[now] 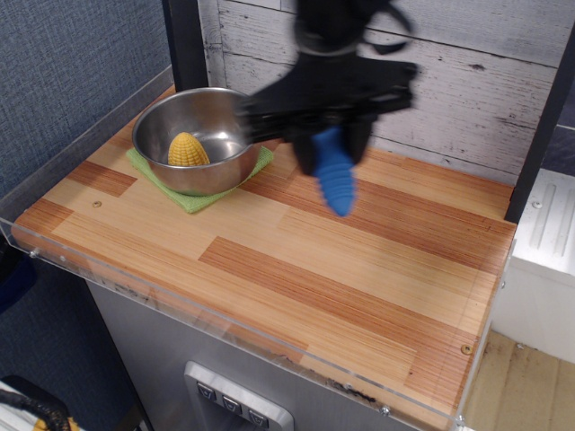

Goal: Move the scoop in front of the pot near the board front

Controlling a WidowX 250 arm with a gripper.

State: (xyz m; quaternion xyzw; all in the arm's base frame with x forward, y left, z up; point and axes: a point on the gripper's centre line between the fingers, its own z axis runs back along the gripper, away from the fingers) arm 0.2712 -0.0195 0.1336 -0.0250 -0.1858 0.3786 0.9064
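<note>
My gripper is shut on the scoop and holds it above the board, just right of the pot. Only the scoop's ribbed blue end shows, hanging down from the fingers; the rest is hidden inside the gripper. The image of the arm is blurred by motion. The shiny steel pot stands at the back left of the board on a green cloth. A yellow toy corn lies inside the pot.
Clear acrylic edging runs along the board's front and left sides. A whitewashed plank wall stands behind. A dark post rises behind the pot, and a white block sits off the right edge.
</note>
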